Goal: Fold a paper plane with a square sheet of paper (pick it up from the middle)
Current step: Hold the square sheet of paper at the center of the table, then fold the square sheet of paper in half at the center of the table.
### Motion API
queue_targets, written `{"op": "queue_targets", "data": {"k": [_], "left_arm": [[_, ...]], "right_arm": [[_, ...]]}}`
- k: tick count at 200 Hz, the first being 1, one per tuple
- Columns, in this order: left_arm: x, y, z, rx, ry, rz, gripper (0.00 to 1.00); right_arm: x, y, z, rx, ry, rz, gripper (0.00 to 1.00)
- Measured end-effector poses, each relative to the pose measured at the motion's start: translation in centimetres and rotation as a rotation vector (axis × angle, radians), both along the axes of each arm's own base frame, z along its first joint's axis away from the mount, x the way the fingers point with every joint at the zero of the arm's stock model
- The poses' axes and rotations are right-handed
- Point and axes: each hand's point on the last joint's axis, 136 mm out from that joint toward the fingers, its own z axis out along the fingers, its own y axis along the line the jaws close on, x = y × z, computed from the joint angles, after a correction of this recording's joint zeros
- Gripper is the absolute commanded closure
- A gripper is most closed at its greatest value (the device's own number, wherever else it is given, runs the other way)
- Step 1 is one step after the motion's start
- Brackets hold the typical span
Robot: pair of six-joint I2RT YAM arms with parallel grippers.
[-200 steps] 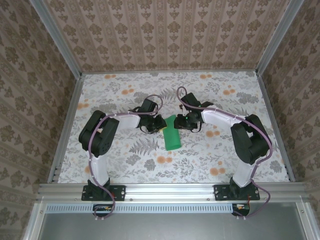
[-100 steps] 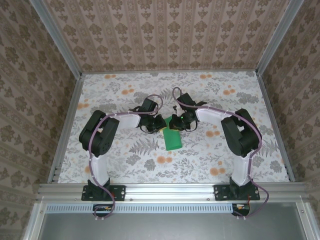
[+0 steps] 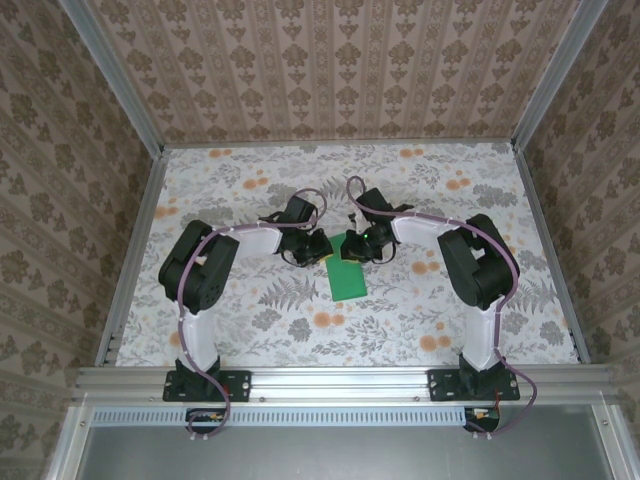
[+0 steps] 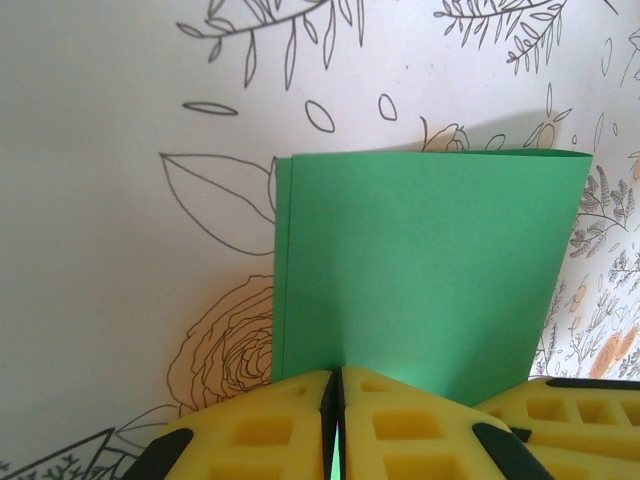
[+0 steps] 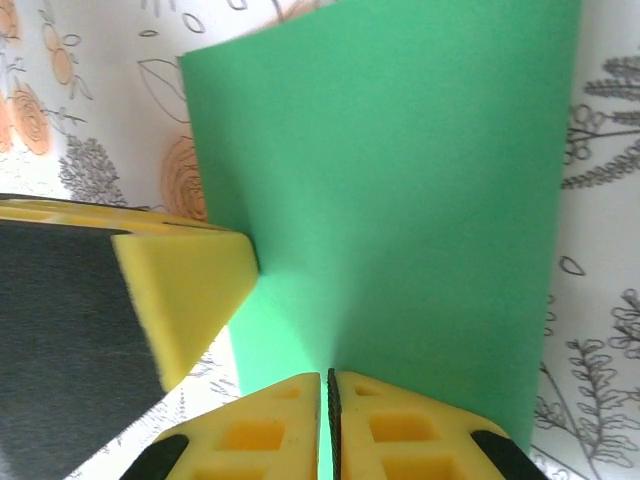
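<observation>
My left gripper (image 4: pixel 335 388) is pressing down near one edge of the green paper (image 4: pixel 430 270), and my right gripper (image 5: pixel 325 392) slides over the same paper. Folded double, it sits between both grippers at the middle of the tabletop (image 3: pixel 240 185).

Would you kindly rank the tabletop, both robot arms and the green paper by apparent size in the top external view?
1. Floral tabletop.
2. Left arm and right arm: they look alike, so I leave them tied.
3. Folded green paper, smallest.
</observation>
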Motion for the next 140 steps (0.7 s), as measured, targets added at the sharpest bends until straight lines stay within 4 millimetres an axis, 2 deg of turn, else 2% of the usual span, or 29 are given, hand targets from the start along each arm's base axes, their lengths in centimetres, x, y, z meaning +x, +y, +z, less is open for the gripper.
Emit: {"op": "queue_targets", "data": {"k": [37, 71, 109, 140], "left_arm": [[0.0, 0.1, 0.0, 0.003, 0.000, 0.001, 0.87], [0.0, 0.1, 0.0, 0.003, 0.000, 0.002, 0.88], [0.0, 0.1, 0.0, 0.003, 0.000, 0.002, 0.89], [0.0, 0.1, 0.0, 0.003, 0.000, 0.001, 0.89]], "right_arm": [[-0.5, -0.8, -1.1, -0.002, 0.017, -0.011, 0.87], [-0.5, -1.2, -1.2, 0.045, 0.012, -0.003, 0.87], [-1.2, -3.7, -1.3, 0.051, 0.020, -0.029, 0.88], [-1.2, -4.9, -0.5, 0.053, 0.016, -0.061, 0.94]]}}
